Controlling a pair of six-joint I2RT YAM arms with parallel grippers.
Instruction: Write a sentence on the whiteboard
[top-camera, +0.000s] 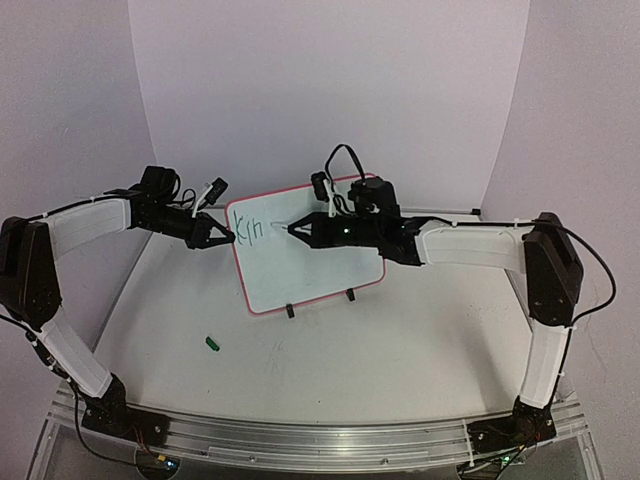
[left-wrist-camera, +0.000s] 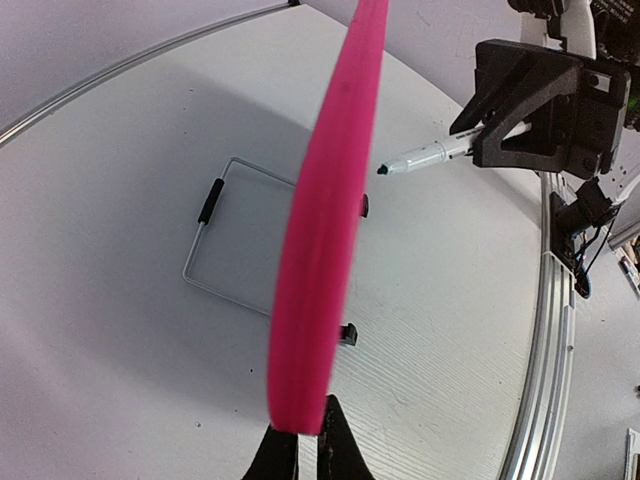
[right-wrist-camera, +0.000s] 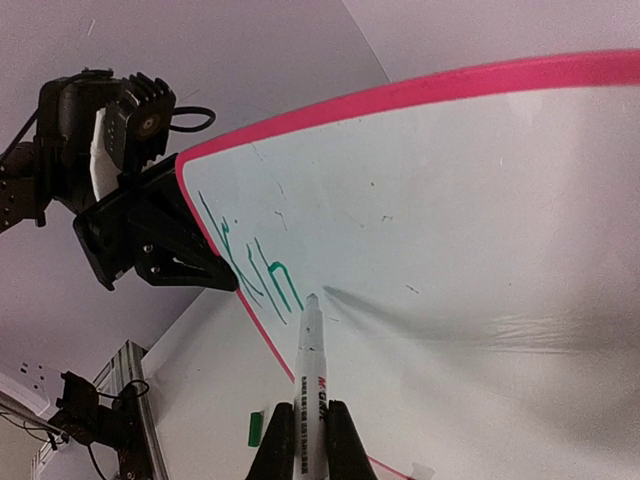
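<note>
With the sentence (top-camera: 248, 230) barely begun, left tool (top-camera: 226, 238) clamps the whiteboard (top-camera: 310, 272), right tool (right-wrist-camera: 300, 440) clamps the marker (right-wrist-camera: 308, 360); next letters should run toward 3 o'clock.

whiteboard (top-camera: 310, 265) blocking mid-table, left pincer (top-camera: 228, 238) on its edge, open tabletop (top-camera: 400, 350) in front, green cap (top-camera: 212, 343) front-left

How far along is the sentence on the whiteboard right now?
Done: only a few green letters sit near the top left corner of the whiteboard.
In hand: the left gripper clamps the board's left edge, and the right gripper holds the marker with its tip at the board just right of those letters.
Left: nearly the whole sentence; most of the board is blank.
</note>
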